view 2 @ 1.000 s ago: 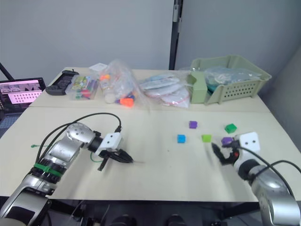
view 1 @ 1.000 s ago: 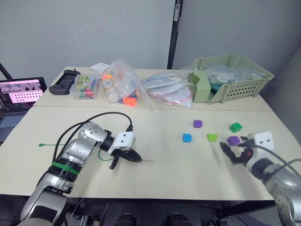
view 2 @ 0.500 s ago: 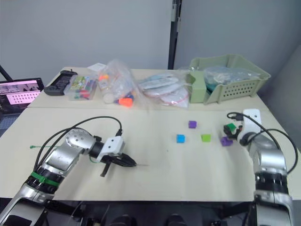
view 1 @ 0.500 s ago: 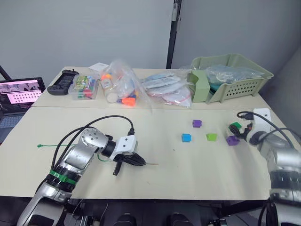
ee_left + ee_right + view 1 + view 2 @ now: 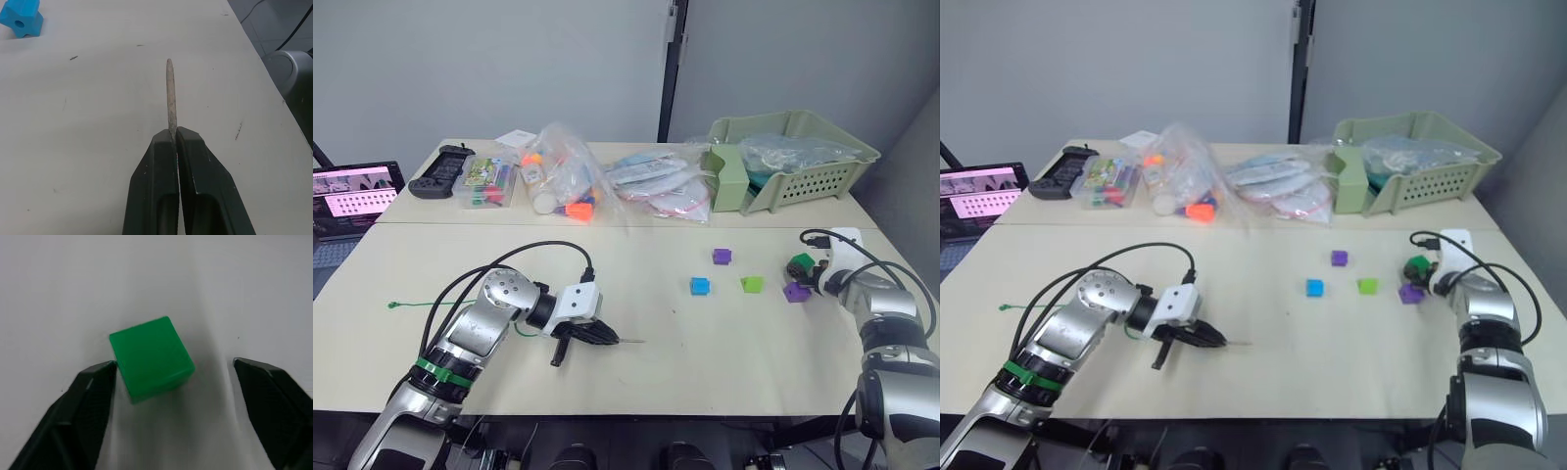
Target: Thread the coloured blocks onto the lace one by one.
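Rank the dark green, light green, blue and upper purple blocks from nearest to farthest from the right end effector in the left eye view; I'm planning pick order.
1. Dark green block: between the open fingers of the right end effector.
2. Light green block: a little to its left.
3. Upper purple block: further left, toward the table's back.
4. Blue block: furthest left.

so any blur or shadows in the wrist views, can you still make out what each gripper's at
Left wrist view: sharp, the lace's pale tip pinched between shut fingers, faint shadow. Right wrist view: dark green block sharp, soft shadow beneath it; the open fingertips look softer.
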You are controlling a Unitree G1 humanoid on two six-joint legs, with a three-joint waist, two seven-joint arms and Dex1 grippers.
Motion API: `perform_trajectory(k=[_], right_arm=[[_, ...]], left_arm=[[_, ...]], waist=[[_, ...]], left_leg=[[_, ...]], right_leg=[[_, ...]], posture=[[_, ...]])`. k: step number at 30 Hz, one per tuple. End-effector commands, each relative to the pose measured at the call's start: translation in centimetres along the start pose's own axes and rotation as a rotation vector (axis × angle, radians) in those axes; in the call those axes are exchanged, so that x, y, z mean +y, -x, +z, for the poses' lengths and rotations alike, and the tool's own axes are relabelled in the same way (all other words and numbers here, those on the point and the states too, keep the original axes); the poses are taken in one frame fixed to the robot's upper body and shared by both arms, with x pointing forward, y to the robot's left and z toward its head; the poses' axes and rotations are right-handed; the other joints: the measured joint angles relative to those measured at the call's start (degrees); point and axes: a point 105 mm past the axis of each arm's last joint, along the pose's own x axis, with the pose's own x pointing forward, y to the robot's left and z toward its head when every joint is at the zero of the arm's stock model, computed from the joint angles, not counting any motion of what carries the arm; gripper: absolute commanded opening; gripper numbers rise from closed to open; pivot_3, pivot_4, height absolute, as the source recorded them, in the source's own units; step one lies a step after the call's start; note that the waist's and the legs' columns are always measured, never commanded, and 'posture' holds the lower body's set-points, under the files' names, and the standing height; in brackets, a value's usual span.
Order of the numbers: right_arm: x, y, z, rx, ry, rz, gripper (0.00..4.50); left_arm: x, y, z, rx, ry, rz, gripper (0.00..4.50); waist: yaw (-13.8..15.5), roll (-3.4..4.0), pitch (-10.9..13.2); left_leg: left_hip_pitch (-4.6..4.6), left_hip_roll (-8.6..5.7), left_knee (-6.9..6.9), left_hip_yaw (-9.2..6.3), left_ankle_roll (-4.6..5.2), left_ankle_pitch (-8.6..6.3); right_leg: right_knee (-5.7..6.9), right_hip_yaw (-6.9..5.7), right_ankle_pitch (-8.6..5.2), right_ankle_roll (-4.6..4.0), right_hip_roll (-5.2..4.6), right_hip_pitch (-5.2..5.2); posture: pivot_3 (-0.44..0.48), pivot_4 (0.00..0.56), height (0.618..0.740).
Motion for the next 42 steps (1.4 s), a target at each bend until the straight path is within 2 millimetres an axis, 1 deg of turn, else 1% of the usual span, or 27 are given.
perform_trajectory(k=[1,3,5,6,11,13,15,17,19,21,22,23,24,27,28,29,30,31,34,36,38,42], right_arm=[[0.1,0.3,2.1,-0.091,0.023,0.027,2.62],[0.4,0.3,2.4,-0.11,0.035,0.049,1.98],[0.6,0.4,2.7,-0.129,0.043,0.055,1.22],[0.6,0.4,2.8,-0.133,0.044,0.056,1.13],[0.6,1.0,3.5,-0.172,0.043,0.069,1.13],[0.7,2.4,4.4,-0.216,0.049,0.072,1.13],[1.7,4.8,5.4,-0.267,0.07,0.103,1.13],[3.4,7.7,5.9,-0.302,0.072,0.15,1.13],[4.9,9.9,6.0,-0.311,0.069,0.186,1.13],[9.2,14.2,5.6,-0.345,0.109,0.345,1.13],[11.4,16.1,5.0,-0.346,0.123,0.433,1.13],[12.9,17.3,4.2,-0.332,0.129,0.49,1.13],[14.8,18.3,3.0,-0.301,0.148,0.562,1.13],[18.6,20.2,0.3,-0.228,0.157,0.709,1.13],[20.0,20.5,-1.1,-0.181,0.172,0.767,1.13],[21.0,20.8,-2.0,-0.149,0.183,0.806,1.13],[21.7,20.8,-2.7,-0.128,0.209,0.832,1.13],[21.9,20.6,-2.9,-0.125,0.216,0.837,1.13],[22.1,20.1,-3.0,-0.133,0.215,0.838,1.13],[22.3,19.5,-3.9,-0.118,0.284,0.894,1.13],[21.9,18.3,-4.5,-0.104,0.359,0.918,1.13],[21.4,17.4,-4.4,-0.12,0.365,0.938,1.13]], left_arm=[[0.2,0.2,0.8,-0.011,-0.03,0.005,0.0],[0.2,0.2,0.8,-0.009,-0.031,0.003,0.0],[0.3,0.2,0.7,-0.008,-0.032,-0.001,0.0],[0.3,0.2,0.7,-0.008,-0.033,-0.001,0.0],[0.4,0.2,0.6,-0.002,-0.037,-0.002,0.0],[0.4,0.2,0.7,-0.002,-0.038,-0.002,0.0],[0.5,0.3,0.7,-0.003,-0.038,0.0,0.0],[0.5,0.4,0.7,-0.002,-0.037,0.002,0.0],[0.4,0.6,0.6,-0.001,-0.036,0.003,0.0],[0.4,0.8,0.6,0.001,-0.031,0.004,0.0],[0.4,0.8,0.6,0.0,-0.026,0.005,0.0],[0.4,0.9,0.6,0.0,-0.023,0.006,0.0],[0.4,1.0,0.7,-0.001,-0.022,0.007,0.0],[0.4,1.0,0.8,-0.001,-0.021,0.004,0.0],[0.2,1.1,0.9,-0.001,-0.021,-0.001,0.0],[0.1,1.1,0.9,-0.001,-0.021,-0.005,0.0],[0.1,1.1,1.0,-0.001,-0.022,-0.007,0.0],[0.0,1.2,1.1,-0.001,-0.023,-0.008,0.0],[0.0,1.3,1.3,0.001,-0.024,-0.009,0.0],[-0.1,1.8,1.3,0.014,-0.029,-0.009,0.0],[-0.2,2.2,1.4,0.023,-0.034,-0.012,0.0],[-0.4,2.3,1.4,0.03,-0.036,-0.014,0.0]], waist=[[-0.2,0.0,0.0],[-0.4,0.0,0.0],[-0.4,0.0,0.0],[-0.4,0.0,0.0],[-0.4,0.01,0.0],[-0.2,0.01,0.0],[0.1,0.03,0.0],[0.3,0.1,0.0],[0.4,0.12,0.0],[0.4,0.12,0.0],[0.5,0.13,0.0],[0.4,0.12,0.0],[0.4,0.12,0.0],[0.4,0.12,0.0],[0.4,0.11,0.0],[0.4,0.11,0.0],[0.4,0.1,0.0],[0.4,0.11,0.0],[0.5,0.1,0.0],[0.5,0.09,0.0],[0.5,0.09,0.0],[0.6,0.07,0.0]], left_leg=[[0.0,0.0,-0.01,0.0,0.0,0.0],[0.01,0.0,-0.02,-0.01,0.0,0.0],[0.02,0.01,-0.04,-0.02,0.0,0.0],[0.02,0.0,-0.05,-0.02,0.0,0.0],[0.02,0.01,-0.06,-0.02,0.0,0.0],[0.02,0.01,-0.06,-0.03,0.0,0.0],[-0.05,0.01,-0.08,-0.16,0.0,0.0],[-0.1,-0.02,-0.1,-0.27,0.0,0.0],[-0.11,-0.01,-0.12,-0.6,0.03,-0.02],[-0.1,0.0,-0.12,-0.65,0.03,-0.02],[-0.06,0.03,-0.12,-0.69,0.03,-0.02],[-0.07,0.03,-0.13,-0.73,0.03,-0.02],[-0.03,0.09,-0.13,-0.74,0.03,-0.02],[-0.01,0.08,-0.11,-0.7,0.03,-0.01],[0.0,0.05,-0.09,-0.66,0.04,0.0],[0.01,0.06,-0.03,-0.66,0.04,0.0],[0.0,0.04,-0.03,-0.65,0.04,0.0],[0.0,0.04,-0.02,-0.63,0.04,0.0],[-0.01,0.02,-0.01,-0.62,0.04,0.0],[-0.01,0.01,0.0,-0.61,0.04,0.0],[0.0,-0.04,0.0,-0.5,0.04,0.0],[-0.02,-0.01,0.0,-0.23,0.04,0.0]], right_leg=[[0.0,0.0,0.0,0.0,0.0,0.0],[0.0,0.0,0.0,0.0,0.0,0.0],[0.01,0.0,0.0,0.0,0.01,0.0],[0.01,0.0,0.0,0.0,0.01,0.0],[0.01,0.0,0.0,0.0,0.0,0.0],[0.01,0.01,0.0,0.0,-0.02,-0.01],[0.08,-0.06,0.0,0.0,-0.05,-0.03],[0.13,-0.08,0.0,0.01,-0.08,-0.09],[0.18,-0.09,0.0,0.01,-0.08,-0.1],[0.12,-0.08,0.0,0.01,-0.07,-0.1],[0.14,-0.11,0.0,0.01,-0.04,-0.07],[0.11,-0.12,0.0,0.01,-0.01,-0.06],[0.12,-0.14,0.0,0.01,0.05,-0.03],[0.01,-0.12,-0.02,0.02,0.04,0.04],[0.0,-0.09,-0.02,0.02,0.0,0.05],[0.0,-0.1,-0.02,0.02,0.01,0.07],[0.0,-0.1,-0.02,0.03,0.01,0.06],[0.0,-0.1,-0.02,0.03,0.01,0.05],[0.0,-0.1,-0.03,0.03,0.01,0.03],[-0.01,-0.11,-0.03,0.04,0.02,0.03],[-0.03,-0.11,-0.03,0.04,0.03,0.04],[-0.04,-0.13,-0.04,0.03,0.09,0.01]], posture=[[0.0,0.15,0.74],[0.0,0.15,0.74],[0.0,0.15,0.74],[0.0,0.15,0.74],[0.0,0.15,0.74],[0.0,0.15,0.74],[0.0,0.15,0.74],[0.0,0.15,0.74],[0.0,0.15,0.74],[0.0,0.15,0.74],[0.0,0.15,0.74],[0.0,0.15,0.74],[0.0,0.15,0.74],[0.0,0.15,0.74],[0.0,0.15,0.74],[0.0,0.15,0.74],[0.0,0.15,0.74],[0.0,0.15,0.74],[0.0,0.15,0.74],[0.0,0.15,0.74],[0.0,0.15,0.74],[0.0,0.15,0.74]])
